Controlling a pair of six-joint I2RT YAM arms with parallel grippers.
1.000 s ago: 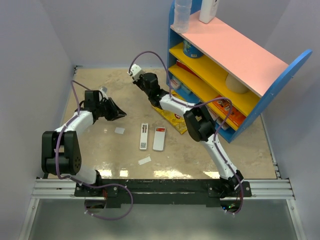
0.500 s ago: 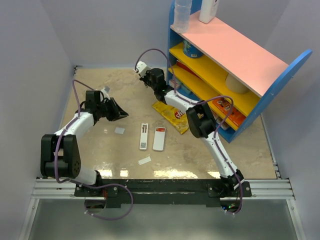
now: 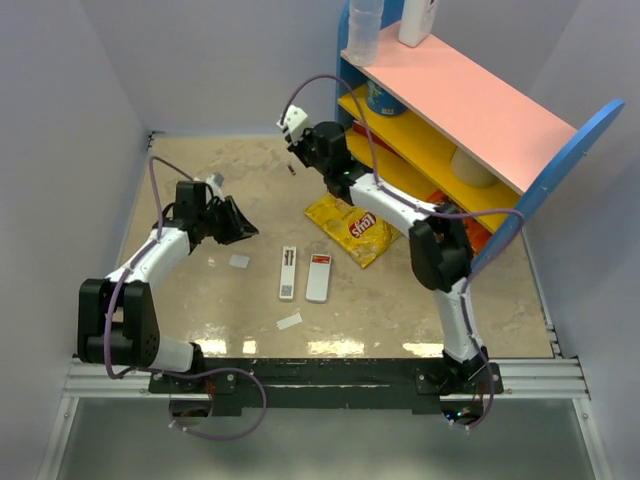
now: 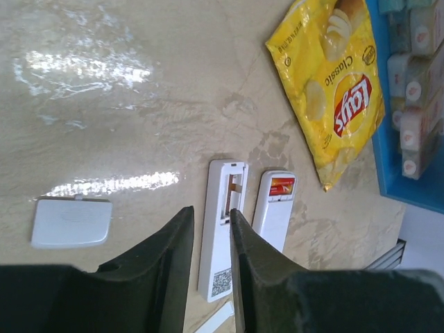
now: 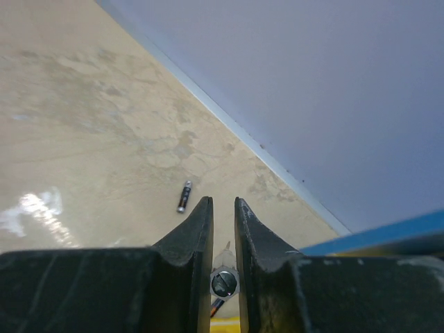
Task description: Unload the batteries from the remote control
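The white remote control (image 3: 318, 282) lies face down mid-table and also shows in the left wrist view (image 4: 272, 220). The red-orange batteries (image 3: 320, 259) (image 4: 281, 186) fill its open end. My left gripper (image 3: 250, 232) (image 4: 211, 209) hovers left of the remote, short of a narrower white bar. Its jaws are a narrow gap apart with nothing between them. My right gripper (image 3: 300, 148) (image 5: 223, 200) is high near the back wall, jaws slightly apart, holding a small battery-like object. A small dark cylinder with a silver end (image 3: 291, 168) (image 5: 183, 196) lies on the floor just ahead of it.
A narrower white bar (image 3: 287, 273) (image 4: 220, 239) with an open slot lies left of the remote. A white cover (image 3: 240, 261) (image 4: 71, 223) and a white scrap (image 3: 289, 321) lie nearby. A yellow chips bag (image 3: 352, 228) (image 4: 333, 90) lies beside the blue shelf unit (image 3: 560, 150).
My right arm has swung back and to the right toward the shelf, uncovering the dark cylinder on the floor. My left gripper has shifted slightly.
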